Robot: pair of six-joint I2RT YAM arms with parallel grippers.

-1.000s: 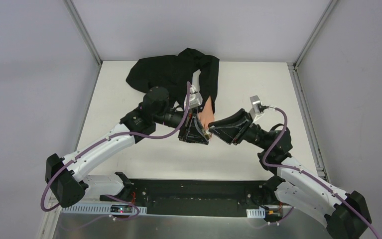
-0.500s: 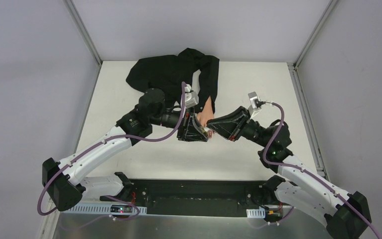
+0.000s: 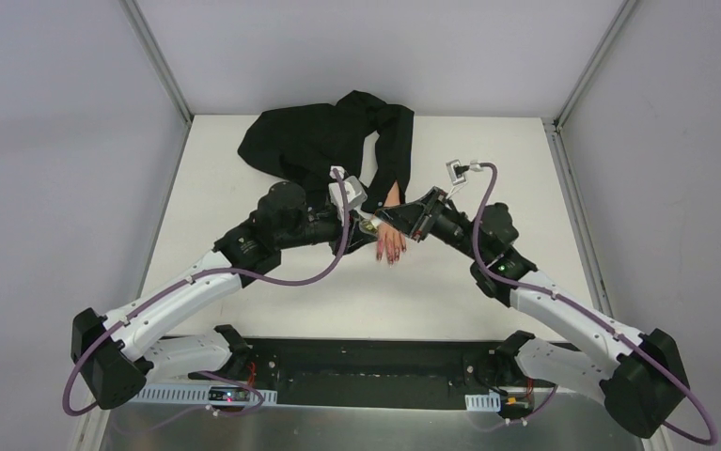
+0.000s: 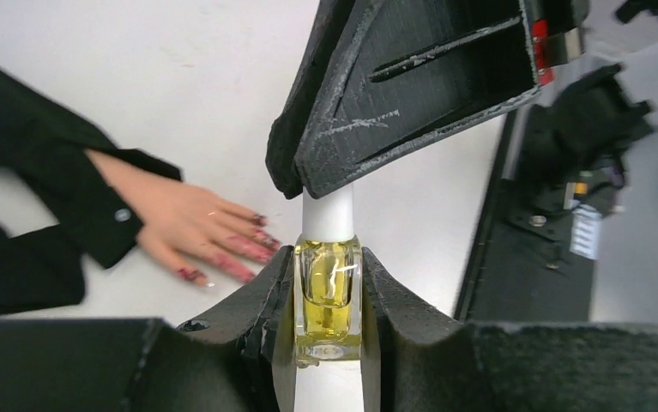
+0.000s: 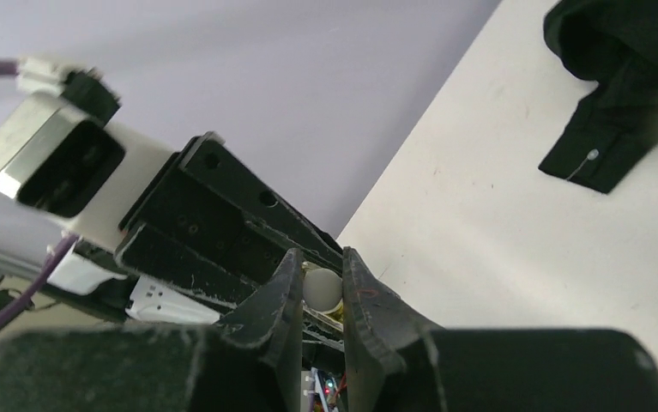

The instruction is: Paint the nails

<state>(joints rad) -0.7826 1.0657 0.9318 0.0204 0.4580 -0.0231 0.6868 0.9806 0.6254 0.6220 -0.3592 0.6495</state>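
Both my arms sit further back; left claw (image 4: 327,259) grips the bottle (image 4: 328,305), right claw (image 5: 321,263) pinches its cap (image 5: 322,288); twisting risks spillage.

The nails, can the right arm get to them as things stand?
Probably not yet. The right gripper is shut on the white cap of the polish bottle that the left gripper holds. The nails lie uncovered close by, so the way looks free once the cap comes off.
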